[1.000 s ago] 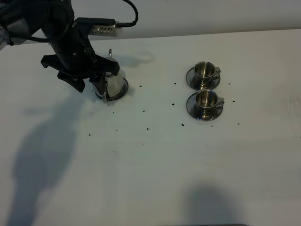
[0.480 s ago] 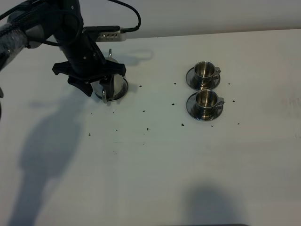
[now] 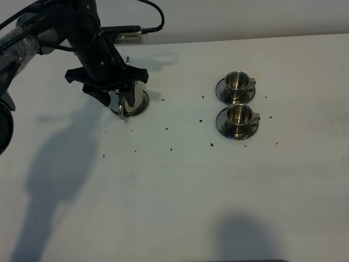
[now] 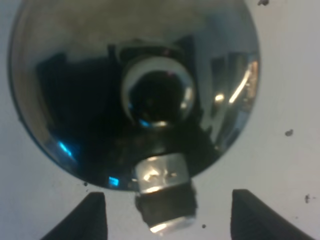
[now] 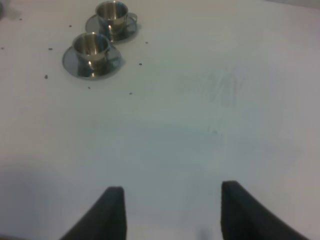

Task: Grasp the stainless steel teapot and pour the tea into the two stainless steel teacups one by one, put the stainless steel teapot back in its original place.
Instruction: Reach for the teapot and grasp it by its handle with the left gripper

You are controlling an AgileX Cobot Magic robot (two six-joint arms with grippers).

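Left end effector (image 4: 167, 220), jaws spread either side of the teapot (image 4: 75, 75) handle (image 4: 161, 180); closing off-centre could tip the teapot, spilling tea.

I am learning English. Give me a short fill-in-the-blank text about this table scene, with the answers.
The white table holds ___ steel teacups. Each stands on a round steel ___. The left gripper has its jaws ___ above the teapot. The right gripper holds ___.
Answers: two, saucer, open, nothing.
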